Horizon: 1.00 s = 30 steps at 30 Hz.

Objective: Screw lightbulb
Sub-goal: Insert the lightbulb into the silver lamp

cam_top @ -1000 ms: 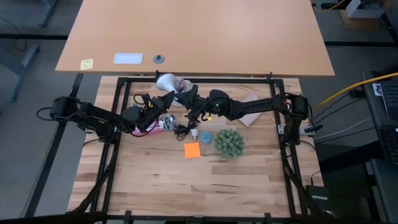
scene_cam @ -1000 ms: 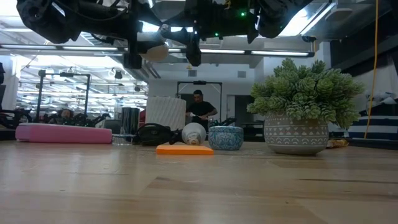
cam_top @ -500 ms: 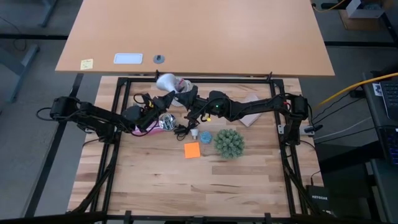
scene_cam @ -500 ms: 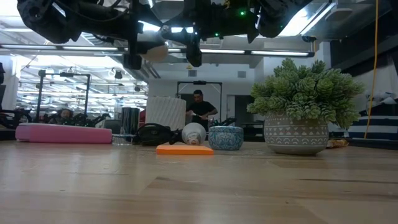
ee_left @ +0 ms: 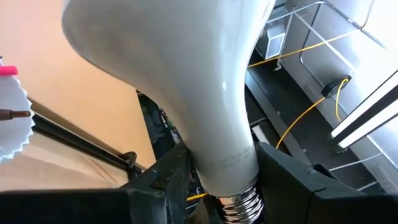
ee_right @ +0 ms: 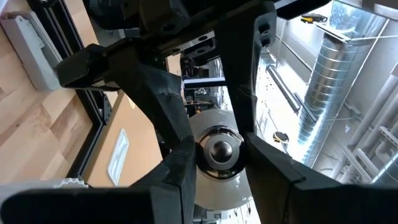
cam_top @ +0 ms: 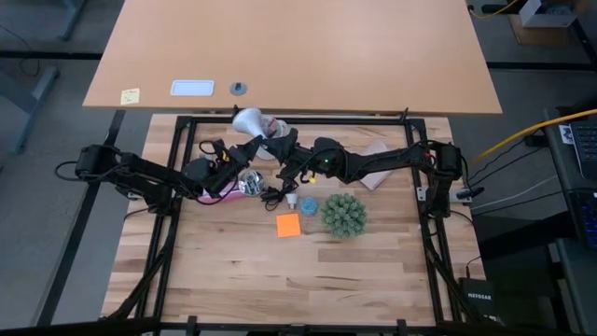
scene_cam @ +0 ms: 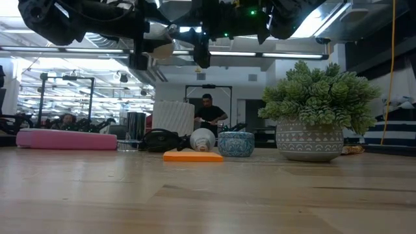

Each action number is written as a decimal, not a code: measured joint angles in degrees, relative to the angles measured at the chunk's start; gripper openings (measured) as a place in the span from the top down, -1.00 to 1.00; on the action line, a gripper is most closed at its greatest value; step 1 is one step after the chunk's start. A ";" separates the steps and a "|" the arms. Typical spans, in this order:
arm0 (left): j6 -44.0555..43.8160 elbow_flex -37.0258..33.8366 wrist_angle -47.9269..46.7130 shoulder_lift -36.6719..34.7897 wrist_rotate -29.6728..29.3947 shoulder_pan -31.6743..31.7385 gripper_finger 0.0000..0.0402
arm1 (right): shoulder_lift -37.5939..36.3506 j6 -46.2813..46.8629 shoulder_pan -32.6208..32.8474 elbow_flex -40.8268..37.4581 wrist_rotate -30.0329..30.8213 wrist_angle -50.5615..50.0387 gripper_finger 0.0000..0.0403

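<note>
The lightbulb (cam_top: pixel 246 121), white with a funnel neck and a silver screw base, is held in the air over the table's far middle. My left gripper (ee_left: pixel 224 180) comes from the table's left and is shut on its neck. My right gripper (ee_right: pixel 214 155) comes from the right and is shut on its screw base. The low view shows the bulb (scene_cam: pixel 161 49) high above the table between both grippers. The shiny socket (cam_top: pixel 248 182) lies on the table below my left gripper, with its black cord (cam_top: pixel 275 194) beside it. My left gripper pinches the bulb's narrow neck (ee_left: pixel 227 158) between its two fingers, just above the screw threads (ee_left: pixel 239 205). The dome points away from the gripper, and the bulb is lifted clear of the table. My right gripper has the bulb's screw base (ee_right: pixel 214 152) between its two fingers (ee_right: pixel 177 171), and meets it end-on from the base side. The fingers lie along the bulb, and the white neck shows behind them. The bulb hangs clear of the table.
A second small white bulb (cam_top: pixel 292 199), a blue bowl (cam_top: pixel 308 203), an orange sticky note (cam_top: pixel 288 224) and a potted plant (cam_top: pixel 343 215) stand in mid-table. A pink object (scene_cam: pixel 65 139) lies at the left. A pale cup of pens (ee_left: pixel 12 130) stands at the far edge.
The bulb has tipped a little in the air: its dome has swung toward the table's far left corner. Both arms have stayed where they were, only their wrists turning slightly.
</note>
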 joint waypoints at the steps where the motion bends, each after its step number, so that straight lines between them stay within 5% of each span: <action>1: 0.28 0.00 0.22 0.04 0.02 0.00 0.25 | 0.00 0.02 0.00 0.00 0.35 0.25 0.42; 30: 8.06 -0.07 4.68 0.07 -0.94 0.11 0.36 | -0.07 2.38 -0.15 0.07 7.07 3.10 0.42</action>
